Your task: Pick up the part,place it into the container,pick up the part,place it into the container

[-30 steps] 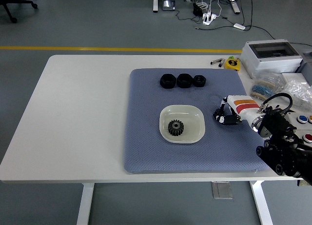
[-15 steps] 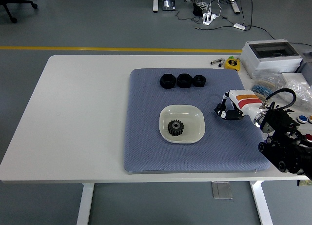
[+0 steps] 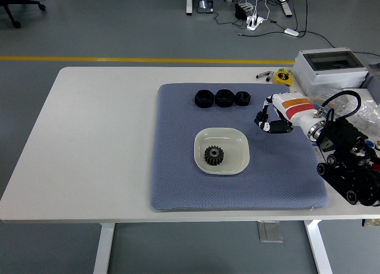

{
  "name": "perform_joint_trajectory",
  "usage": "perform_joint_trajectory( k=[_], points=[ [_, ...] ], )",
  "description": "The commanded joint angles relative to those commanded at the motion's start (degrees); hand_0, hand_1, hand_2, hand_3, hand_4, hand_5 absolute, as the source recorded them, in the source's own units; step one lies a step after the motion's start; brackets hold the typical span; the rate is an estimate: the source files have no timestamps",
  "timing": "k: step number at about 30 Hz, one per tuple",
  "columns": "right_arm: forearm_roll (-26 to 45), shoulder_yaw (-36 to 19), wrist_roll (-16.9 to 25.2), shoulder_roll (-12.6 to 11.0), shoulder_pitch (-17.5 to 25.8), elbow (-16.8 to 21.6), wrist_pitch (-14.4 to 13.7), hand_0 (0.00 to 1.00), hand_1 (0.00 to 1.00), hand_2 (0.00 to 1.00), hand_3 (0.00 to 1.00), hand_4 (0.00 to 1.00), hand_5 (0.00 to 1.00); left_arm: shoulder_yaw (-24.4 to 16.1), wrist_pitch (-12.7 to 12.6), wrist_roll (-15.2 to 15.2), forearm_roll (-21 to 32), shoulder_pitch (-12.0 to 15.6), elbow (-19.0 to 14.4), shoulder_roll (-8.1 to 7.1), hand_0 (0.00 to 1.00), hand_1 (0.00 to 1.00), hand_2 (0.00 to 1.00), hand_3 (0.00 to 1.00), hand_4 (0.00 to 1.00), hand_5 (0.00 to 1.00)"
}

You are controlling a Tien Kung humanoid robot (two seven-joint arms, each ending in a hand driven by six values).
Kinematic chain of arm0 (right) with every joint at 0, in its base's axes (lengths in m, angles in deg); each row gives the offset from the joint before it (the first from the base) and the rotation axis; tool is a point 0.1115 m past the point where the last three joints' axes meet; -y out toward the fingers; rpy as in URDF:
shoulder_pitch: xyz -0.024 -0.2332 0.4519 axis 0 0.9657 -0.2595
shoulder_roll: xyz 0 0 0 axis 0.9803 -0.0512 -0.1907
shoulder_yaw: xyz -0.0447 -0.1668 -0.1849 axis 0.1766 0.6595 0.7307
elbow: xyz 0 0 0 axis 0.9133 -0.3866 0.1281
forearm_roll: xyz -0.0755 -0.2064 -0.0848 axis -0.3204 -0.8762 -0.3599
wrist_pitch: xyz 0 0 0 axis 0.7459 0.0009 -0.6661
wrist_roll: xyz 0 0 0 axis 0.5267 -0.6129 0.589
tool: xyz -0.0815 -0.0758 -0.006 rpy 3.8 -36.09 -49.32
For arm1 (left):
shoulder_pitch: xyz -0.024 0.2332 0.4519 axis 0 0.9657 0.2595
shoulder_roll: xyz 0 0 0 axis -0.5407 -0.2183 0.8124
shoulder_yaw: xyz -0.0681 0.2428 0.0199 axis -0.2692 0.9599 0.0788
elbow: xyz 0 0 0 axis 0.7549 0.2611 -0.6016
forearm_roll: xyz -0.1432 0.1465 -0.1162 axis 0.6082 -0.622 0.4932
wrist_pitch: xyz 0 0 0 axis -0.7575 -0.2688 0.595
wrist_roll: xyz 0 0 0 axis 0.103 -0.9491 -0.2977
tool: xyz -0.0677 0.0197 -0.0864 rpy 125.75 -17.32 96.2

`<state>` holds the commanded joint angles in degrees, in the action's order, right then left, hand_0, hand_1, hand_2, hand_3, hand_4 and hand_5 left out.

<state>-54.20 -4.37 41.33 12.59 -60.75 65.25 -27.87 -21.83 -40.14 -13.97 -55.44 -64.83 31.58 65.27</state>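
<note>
A pale green dish (image 3: 237,161) sits mid-mat with a black gear (image 3: 213,156) lying in it. Three black ring-shaped parts (image 3: 222,98) stand in a row at the far side of the blue mat (image 3: 178,179). My right hand (image 3: 266,120) hovers over the mat to the right of the dish and just below the row's right end. Its fingers are relaxed and curled downward with nothing in them. It is apart from both the dish and the parts. The left arm does not show.
At the table's right edge are a grey lidded box (image 3: 329,69), bags of small parts (image 3: 362,107) and a yellow tape measure (image 3: 284,77). The white table (image 3: 101,137) stretches bare to the left of the mat.
My right hand has risen and moved slightly left, staying beside the dish's right edge. Nothing else moved.
</note>
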Motion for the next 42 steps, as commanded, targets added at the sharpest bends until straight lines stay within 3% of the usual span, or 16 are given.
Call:
perform_joint_trajectory(
  k=[8, 15, 39, 40, 42],
  points=[
    [-4.63, 3.81, 1.38, -1.72, -1.93, 10.32, 6.76, 0.002, 0.002, 0.057, 0.214, 0.646, 0.436, -0.09, 0.01, 0.02, -0.01, 0.12, 0.03, -0.09, 0.709, 0.721, 0.752, 0.665, 0.69, 0.678],
    [-5.12, 8.0, 1.82, -0.87, -3.24, 15.19, 9.24, 0.002, 0.002, 0.058, 0.215, 0.648, 0.438, -0.16, 0.07, -0.01, -0.11, 0.13, 0.01, -0.14, 0.709, 0.721, 0.751, 0.666, 0.69, 0.678],
    [-0.85, 10.87, 2.56, 4.37, -3.49, 8.51, 8.58, 0.002, 0.002, 0.071, 0.238, 0.697, 0.427, -0.69, 0.48, -0.56, -1.75, 0.07, -0.27, -0.27, 0.71, 0.721, 0.754, 0.666, 0.693, 0.677],
    [-0.33, 10.96, 2.77, 4.5, -3.44, 8.1, 8.81, 0.002, 0.002, 0.085, 0.315, 0.759, 0.362, -0.72, 0.51, -0.6, -1.84, 0.07, -0.29, -0.28, 0.71, 0.72, 0.754, 0.666, 0.694, 0.677],
    [-0.05, 11.07, 2.91, 4.66, -3.38, 7.4, 8.94, 0.002, 0.002, 0.085, 0.315, 0.759, 0.362, -0.72, 0.55, -0.63, -1.91, 0.07, -0.3, -0.31, 0.71, 0.72, 0.754, 0.666, 0.694, 0.677]
  ],
)
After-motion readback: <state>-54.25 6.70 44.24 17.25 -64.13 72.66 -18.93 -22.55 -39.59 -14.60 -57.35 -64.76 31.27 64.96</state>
